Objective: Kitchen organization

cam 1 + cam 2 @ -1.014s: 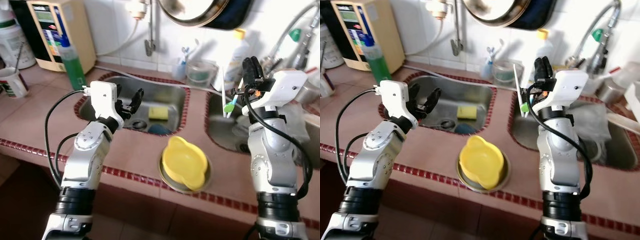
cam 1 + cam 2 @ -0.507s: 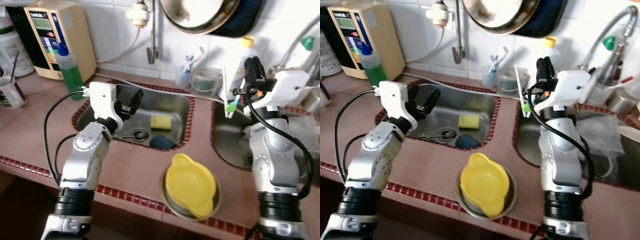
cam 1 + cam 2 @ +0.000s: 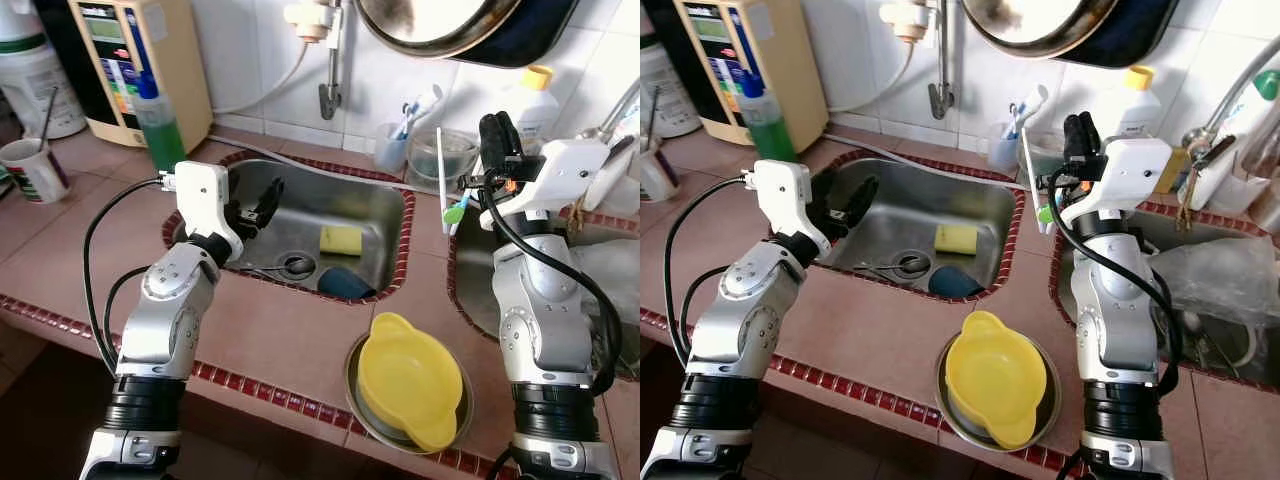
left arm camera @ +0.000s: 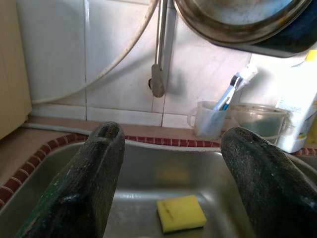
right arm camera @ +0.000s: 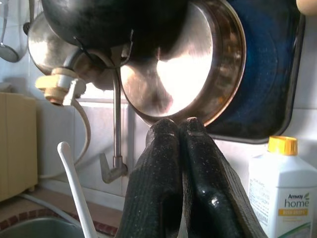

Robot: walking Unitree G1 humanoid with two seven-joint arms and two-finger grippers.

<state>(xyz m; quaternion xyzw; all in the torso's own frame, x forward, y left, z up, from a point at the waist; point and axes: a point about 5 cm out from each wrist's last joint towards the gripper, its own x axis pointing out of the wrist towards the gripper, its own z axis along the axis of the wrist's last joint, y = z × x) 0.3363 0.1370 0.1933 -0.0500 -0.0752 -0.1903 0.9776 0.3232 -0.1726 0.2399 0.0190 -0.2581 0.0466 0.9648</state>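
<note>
The yellow sponge [image 4: 181,213] lies flat on the sink [image 3: 385,200] floor, straight ahead of and below the spread-open left gripper [image 3: 257,206], the nearer arm; the right gripper [image 3: 494,135], fingers pressed together, points upward, holding nothing.

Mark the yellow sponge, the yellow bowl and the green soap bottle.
yellow sponge [image 3: 341,240], left eye view, middle of its top face.
yellow bowl [image 3: 411,379], left eye view, inner floor of the bowl.
green soap bottle [image 3: 160,139], left eye view, green body below the blue cap.
</note>
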